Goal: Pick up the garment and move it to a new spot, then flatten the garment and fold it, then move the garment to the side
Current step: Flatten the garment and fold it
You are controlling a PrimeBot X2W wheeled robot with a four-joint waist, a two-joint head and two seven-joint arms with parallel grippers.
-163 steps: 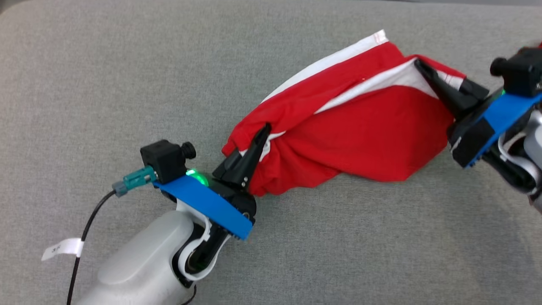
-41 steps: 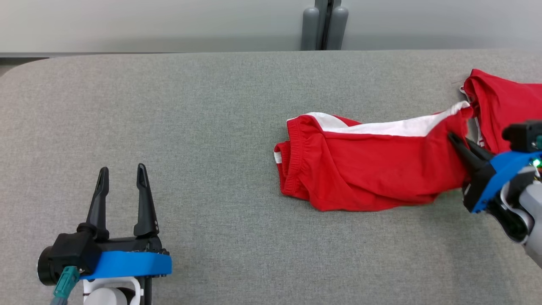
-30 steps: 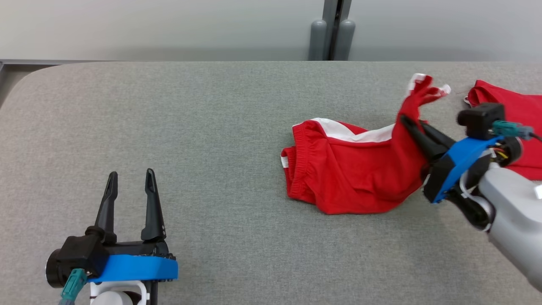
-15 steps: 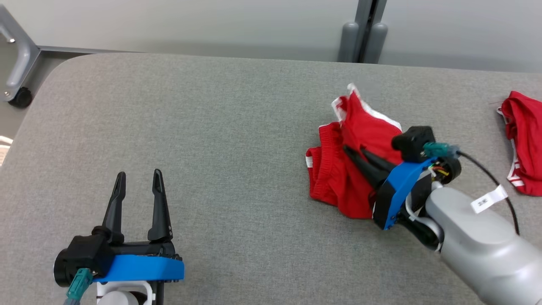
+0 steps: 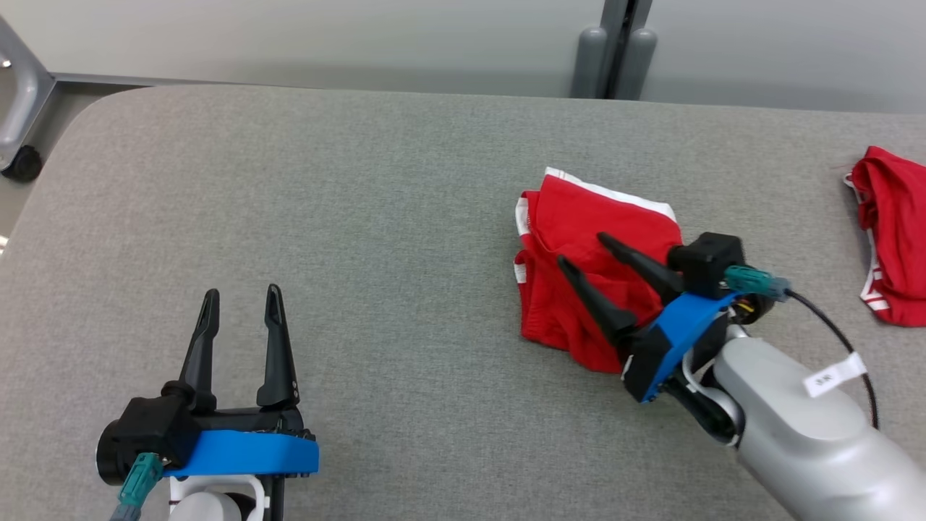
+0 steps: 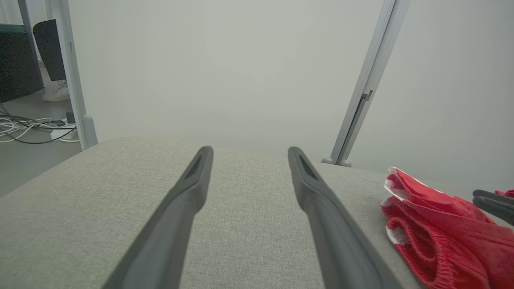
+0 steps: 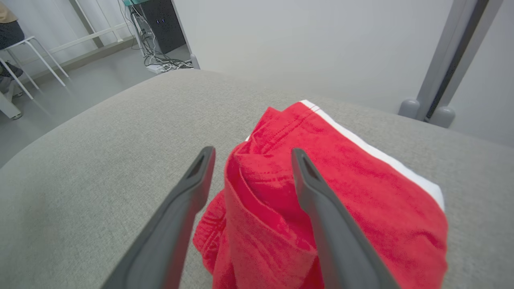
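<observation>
Red garment (image 5: 571,210): laid folded, right of centre on the worktop (image 5: 362,181).
Right end effector (image 5: 581,250): held open over it.
Left end effector (image 5: 241,291): open, near front edge.

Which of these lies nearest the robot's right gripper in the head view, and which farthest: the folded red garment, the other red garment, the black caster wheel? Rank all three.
From the right gripper:
1. Folded red garment, directly beneath it.
2. Other red garment, at the view's right edge.
3. Black caster wheel, at the far left edge.
</observation>
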